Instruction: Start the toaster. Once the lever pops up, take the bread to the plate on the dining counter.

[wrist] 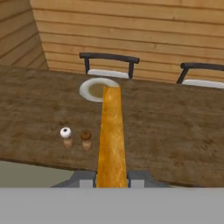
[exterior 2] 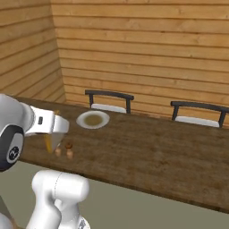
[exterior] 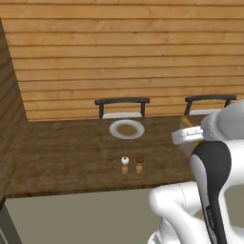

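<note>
My gripper is shut on the bread, a golden-crusted slice that the hand view shows edge-on, running up from between the fingertips. The slice hangs above the dining counter, and its far end overlaps the near rim of the plate. From the left base view, the bread pokes out past my hand at the right, right of the plate. In the right base view the bread hangs under my hand, left of and nearer than the plate. The toaster is out of view.
A white-topped shaker and a brown-topped shaker stand on the counter, left of the slice and nearer than the plate. Two dark chairs stand behind the counter against a wood-plank wall. The counter stretches far to the right.
</note>
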Motion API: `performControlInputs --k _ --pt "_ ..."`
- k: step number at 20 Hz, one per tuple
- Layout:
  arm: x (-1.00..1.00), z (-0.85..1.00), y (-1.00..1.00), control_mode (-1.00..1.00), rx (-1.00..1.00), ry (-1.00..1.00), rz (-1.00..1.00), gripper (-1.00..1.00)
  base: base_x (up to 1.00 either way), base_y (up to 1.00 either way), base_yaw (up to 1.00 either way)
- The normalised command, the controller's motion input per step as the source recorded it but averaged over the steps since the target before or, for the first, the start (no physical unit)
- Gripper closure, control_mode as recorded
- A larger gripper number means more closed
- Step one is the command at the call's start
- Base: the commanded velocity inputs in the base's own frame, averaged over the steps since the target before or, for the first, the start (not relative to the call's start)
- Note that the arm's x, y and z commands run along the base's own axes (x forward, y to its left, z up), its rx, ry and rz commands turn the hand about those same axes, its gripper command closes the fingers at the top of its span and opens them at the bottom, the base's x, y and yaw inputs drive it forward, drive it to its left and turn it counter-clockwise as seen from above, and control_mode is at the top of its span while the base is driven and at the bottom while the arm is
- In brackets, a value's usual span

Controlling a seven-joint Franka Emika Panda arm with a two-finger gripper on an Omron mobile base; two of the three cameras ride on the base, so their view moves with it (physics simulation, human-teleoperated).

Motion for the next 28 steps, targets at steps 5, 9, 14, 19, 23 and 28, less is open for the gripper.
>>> performControlInputs --k 5,9,14,19,23,28 --pt "0.85 0.0 -0.28 -1.0 0.09 -0.03 0.29 1.0 0.0 0.0 0.0" --pt "1.0 0.0 -0.11 -1.0 0.19 0.0 0.3 1.0 0.0 0.0 0.0" --pt "1.0 0.0 0.0 -1.0 0.19 0.02 0.14 1.0 0.0 0.0 0.0" --pt "1.0 0.0 0.1 -1.0 0.16 0.08 0.06 1.0 0.0 0.0 0.0" --pt "0.94 -0.05 0.28 -1.0 0.04 0.14 0.0 1.0 0.0 0.0 0.0" --pt "0.49 -0.1 0.22 -1.0 -0.01 0.17 0.0 1.0 0.0 0.0 0.0"
